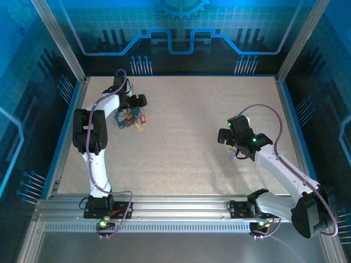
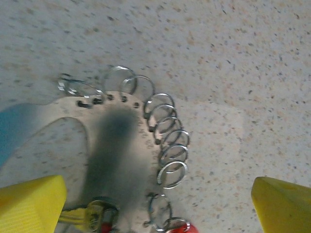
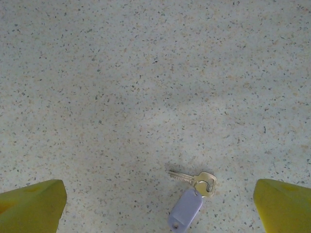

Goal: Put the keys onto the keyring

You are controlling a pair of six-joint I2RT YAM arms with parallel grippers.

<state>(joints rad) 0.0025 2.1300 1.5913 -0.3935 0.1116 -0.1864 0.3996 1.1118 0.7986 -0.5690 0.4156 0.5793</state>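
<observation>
On the left, the left gripper (image 2: 155,196) hovers jaws wide over the keyring (image 2: 138,145), rings fanned along its plate. The red key (image 2: 182,227) is cut off below, and a dark blur hides the middle. Over right, the right gripper (image 3: 156,190) gapes above the lilac-tagged key (image 3: 192,196). Best to straddle that tag squarely before closing.

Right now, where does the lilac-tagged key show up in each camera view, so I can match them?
Top external: the lilac-tagged key is a faint pale speck right of centre, at the tip of the right arm.
Right wrist: bottom centre, lying flat between the open yellow fingers.
Left wrist: looks down at the keyring plate instead.
Shared landmark: the speckled tabletop.
</observation>
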